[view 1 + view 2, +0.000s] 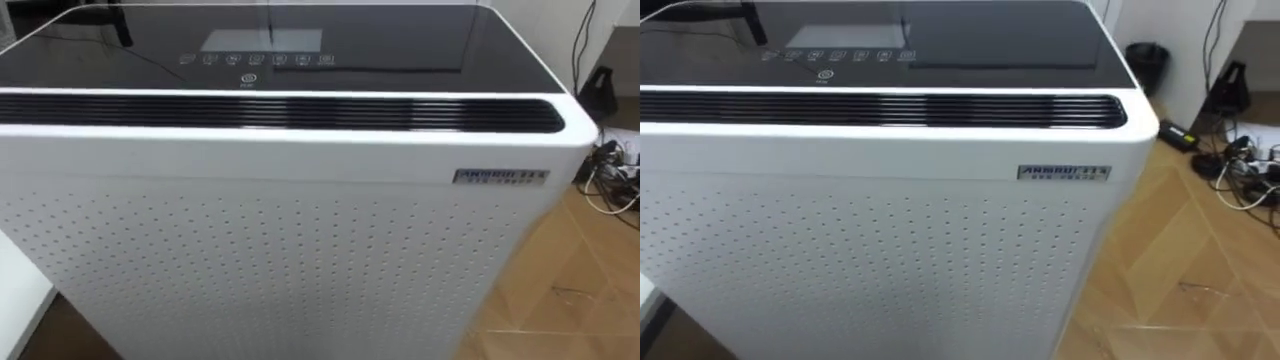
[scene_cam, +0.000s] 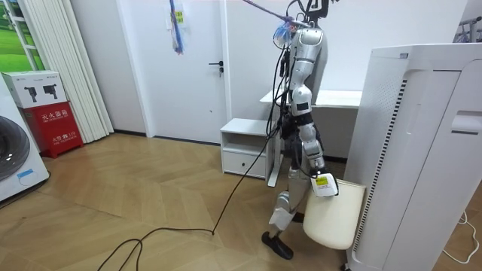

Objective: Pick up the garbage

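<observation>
In the room view I stand close against a tall white air purifier [image 2: 422, 150], facing it. My right hand [image 2: 322, 183] hangs low at the upper rim of a cream-coloured bin-like container [image 2: 331, 220] beside the purifier's base. The hand most likely holds the container by its rim. From my head I look down on the purifier's black top panel [image 1: 300, 45] and its white perforated front [image 1: 280, 260].
Wooden floor [image 1: 1180, 280] shows right of the purifier, with tangled cables [image 1: 612, 175] and a small black bin [image 1: 1147, 58]. Behind me stand a white low cabinet [image 2: 245, 147], a white desk [image 2: 335, 98] and a door [image 2: 188, 68]. A red box [image 2: 56, 124] sits far off.
</observation>
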